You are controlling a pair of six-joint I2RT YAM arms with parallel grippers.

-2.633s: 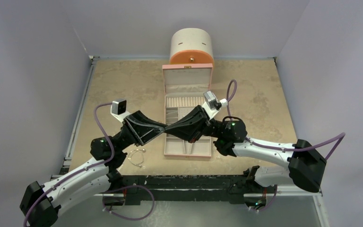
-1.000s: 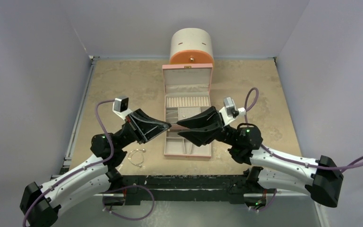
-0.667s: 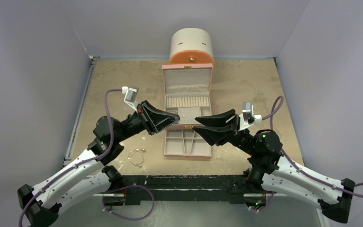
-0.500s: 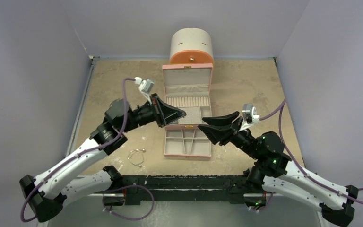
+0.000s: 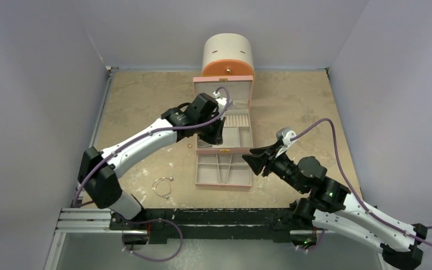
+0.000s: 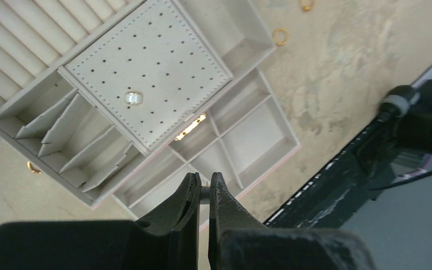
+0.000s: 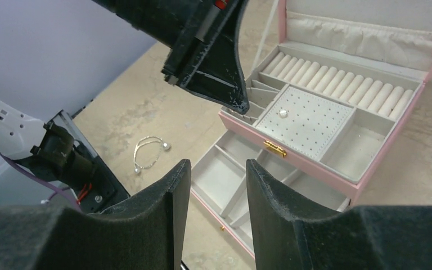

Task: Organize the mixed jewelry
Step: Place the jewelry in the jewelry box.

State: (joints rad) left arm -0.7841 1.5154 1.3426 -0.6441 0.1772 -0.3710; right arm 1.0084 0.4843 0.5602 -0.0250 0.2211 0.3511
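Mixed jewelry: small pieces are spread in and around the open pink jewelry box (image 5: 236, 82), whose drawer is pulled out toward 6 o'clock.
Wire bangle (image 5: 162, 187): laid flat on the surface (image 5: 146, 107) at 8 o'clock of the box, well apart from both pincers.
Coppery ring (image 5: 189, 147): found on the surface just beside the box's 9 o'clock wall.
Gold ring (image 6: 280, 36): seen from the left wrist, off the box's 3 o'clock side.
Stud (image 6: 133, 98): seated in the perforated pad inside the box.
Left pincer (image 6: 204, 179): held above the box with its tips drawn almost together. A small grey piece is seen between them.
Right pincer (image 7: 218, 185): part open and empty, at 4 o'clock of the box.
Handling: every piece is judged very light, hard and slippery. The bangle looks thin and springy, and could be bent or flicked away if squeezed hard.
Hold: the bangle is best taken across the wire near a bead. Rings are best pinched across the band from straight above, as skidding on the surface is expected.
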